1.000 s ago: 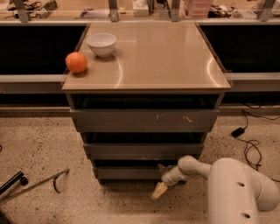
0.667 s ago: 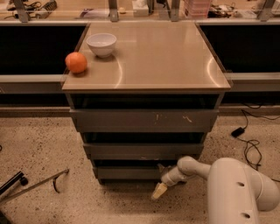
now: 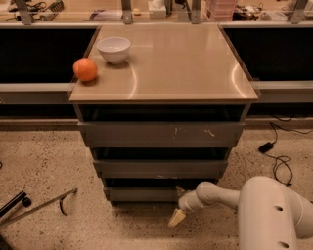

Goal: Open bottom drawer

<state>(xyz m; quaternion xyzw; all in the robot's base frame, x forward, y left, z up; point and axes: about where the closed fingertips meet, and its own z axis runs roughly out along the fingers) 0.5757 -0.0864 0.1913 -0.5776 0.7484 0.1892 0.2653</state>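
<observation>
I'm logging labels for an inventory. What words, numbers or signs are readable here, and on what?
None readable.
The pale marks on the top drawer front are scratches, not writing.
The bottom drawer, bowl and orange are unmarked.
The gripper, by the bottom drawer's right end, shows no label.
Back-ledge clutter is too blurred.

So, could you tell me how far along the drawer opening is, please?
Done: the approach. The gripper sits at the front of the bottom drawer, right of centre. In hand: taking hold there. Left: the pull itself, since none of the drawer's interior shows yet.
</observation>
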